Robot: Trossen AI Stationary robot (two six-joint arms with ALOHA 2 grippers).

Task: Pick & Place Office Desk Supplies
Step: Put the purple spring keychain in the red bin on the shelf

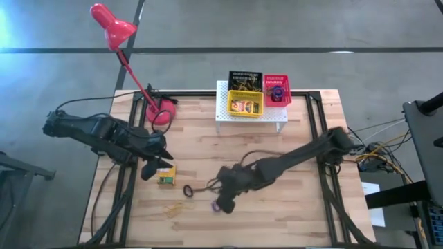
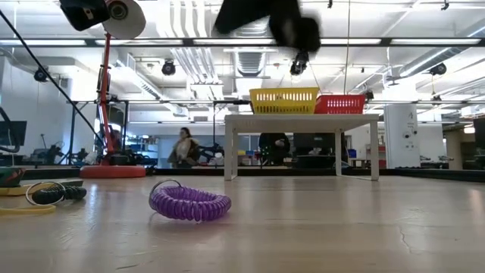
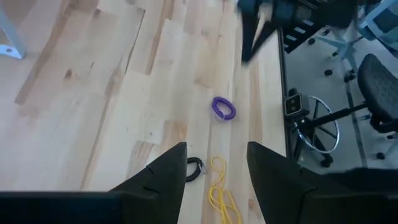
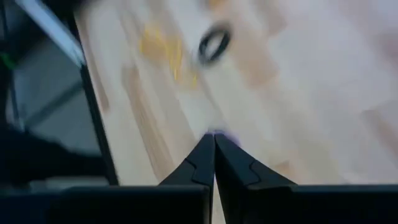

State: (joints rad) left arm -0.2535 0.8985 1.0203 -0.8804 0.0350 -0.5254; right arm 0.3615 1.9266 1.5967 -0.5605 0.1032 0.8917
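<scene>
So this looked like the pick step for the purple ring [image 1: 218, 206]. The right pincer [image 4: 214, 140] was well above it near the front of the worktop [image 1: 291, 207], fingers pinched fully together, a sliver of purple just past the tips. It didn't actually have the ring, since it lay flat on the wood. The left pincer [image 3: 216, 168] hung open and empty near the card box [image 1: 166, 176]. Next I'd say: open the fingers, grip the ring, then carry to the trays [image 1: 246, 104].
</scene>
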